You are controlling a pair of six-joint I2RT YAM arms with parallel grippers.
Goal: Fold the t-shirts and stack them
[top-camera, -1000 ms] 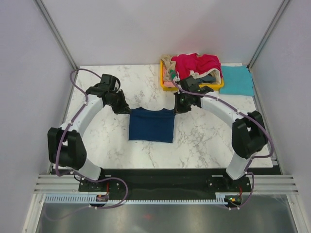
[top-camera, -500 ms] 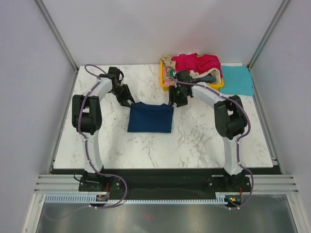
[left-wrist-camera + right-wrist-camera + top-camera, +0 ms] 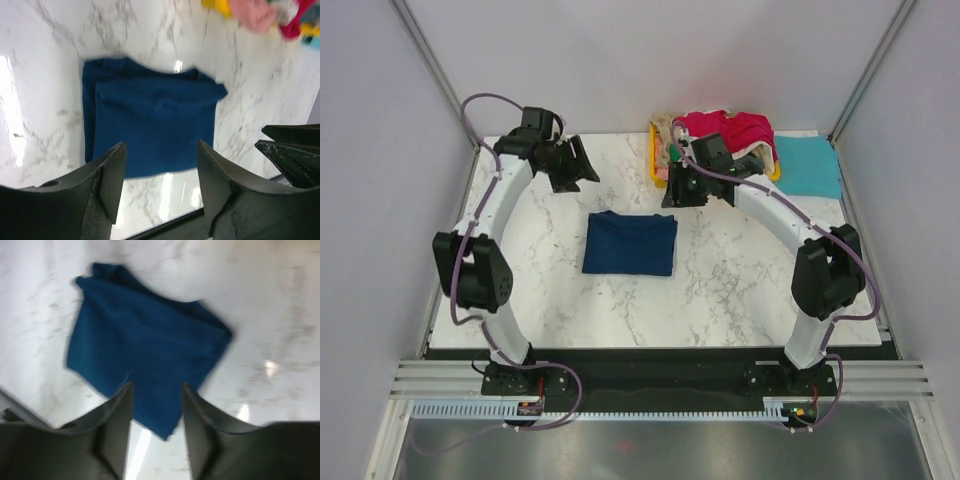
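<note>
One navy t-shirt (image 3: 630, 243) lies folded at the bench's middle. The left gripper (image 3: 161, 147) and right gripper (image 3: 157, 387) hang released and empty over it. The fold looks done; next it probably needs stacking on the teal t-shirt (image 3: 807, 165) at the far right corner.

The desk (image 3: 730, 290) is white marble-patterned with grey veins, glossy enough to throw bright glare in the wrist views. A shallow yellow tray (image 3: 657, 165) sits at its far edge, right of centre. Pale grey walls close in three sides, with slanting metal posts (image 3: 432, 62) at the far corners. A black base plate (image 3: 650, 365) runs along the near edge.
</note>
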